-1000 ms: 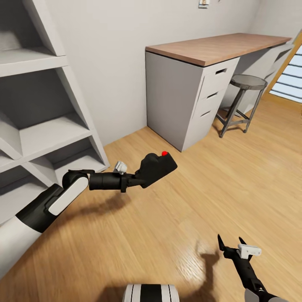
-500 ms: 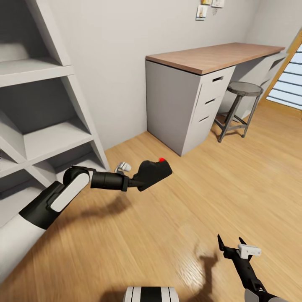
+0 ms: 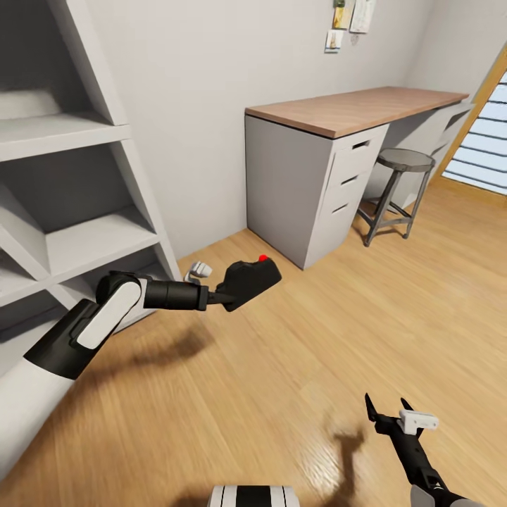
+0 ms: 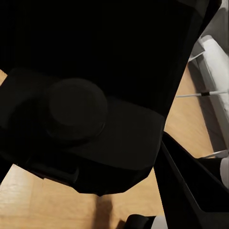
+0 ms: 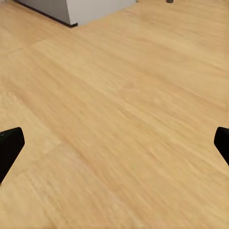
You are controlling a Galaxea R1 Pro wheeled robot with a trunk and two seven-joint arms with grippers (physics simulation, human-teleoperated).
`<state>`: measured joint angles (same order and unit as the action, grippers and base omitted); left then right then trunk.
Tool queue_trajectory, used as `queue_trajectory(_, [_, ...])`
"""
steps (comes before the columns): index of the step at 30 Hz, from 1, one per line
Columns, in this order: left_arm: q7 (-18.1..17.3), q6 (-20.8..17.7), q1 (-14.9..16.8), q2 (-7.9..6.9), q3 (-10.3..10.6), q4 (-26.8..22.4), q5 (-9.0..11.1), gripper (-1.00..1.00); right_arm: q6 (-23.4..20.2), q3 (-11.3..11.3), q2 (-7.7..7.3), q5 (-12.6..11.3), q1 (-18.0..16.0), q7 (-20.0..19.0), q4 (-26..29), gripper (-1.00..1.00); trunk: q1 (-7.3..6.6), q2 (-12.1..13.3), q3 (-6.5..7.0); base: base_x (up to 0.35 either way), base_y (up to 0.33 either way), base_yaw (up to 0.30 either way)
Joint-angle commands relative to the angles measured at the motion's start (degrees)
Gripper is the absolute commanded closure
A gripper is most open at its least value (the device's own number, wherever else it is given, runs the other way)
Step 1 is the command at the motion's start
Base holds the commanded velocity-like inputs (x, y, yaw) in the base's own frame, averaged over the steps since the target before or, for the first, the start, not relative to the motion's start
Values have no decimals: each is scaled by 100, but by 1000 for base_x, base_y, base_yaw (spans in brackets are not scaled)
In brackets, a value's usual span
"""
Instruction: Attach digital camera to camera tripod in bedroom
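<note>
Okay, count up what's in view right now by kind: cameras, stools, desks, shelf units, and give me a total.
Small black boxy digital camera with red button: 1
Round-seated dark metal stool: 1
Grey wood-topped desk: 1
Grey slanted shelf unit: 1
Total: 4

Left claw [image 3: 227, 298] fingers hidden behind digital camera [image 3: 246, 282]; shelving [image 3: 63, 183] cut off.

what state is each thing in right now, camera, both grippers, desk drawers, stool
digital camera: held off the floor in the left gripper, red button up
left gripper: shut on the digital camera
right gripper: open, empty, above bare wood floor
desk drawers: all closed
stool: upright, partly under the desk
</note>
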<state>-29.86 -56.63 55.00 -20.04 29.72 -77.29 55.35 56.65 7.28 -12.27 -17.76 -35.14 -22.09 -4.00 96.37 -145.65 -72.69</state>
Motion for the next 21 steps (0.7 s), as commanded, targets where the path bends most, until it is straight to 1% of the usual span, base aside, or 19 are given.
queue_trajectory(1, [-38,-7,5,-1,6,-11,-21,100,21,45,-1,-14,-9,-58,-22,-100,-4,-1,9,0,0,0])
queue_trajectory(5, [-38,-6,2,5,14,-87,-23,100,21,42,0,-10,-6,-58,-22,-100,-14,5,60,0,0,0])
queue_trajectory(9, [-38,-6,-6,0,26,-313,-24,100,22,42,1,-8,-4,-58,-22,-100,-24,10,111,0,0,0])
queue_trajectory(21, [-38,-11,-7,0,40,-355,-25,100,19,42,5,-8,-4,-58,-22,-100,-55,26,264,0,0,0])
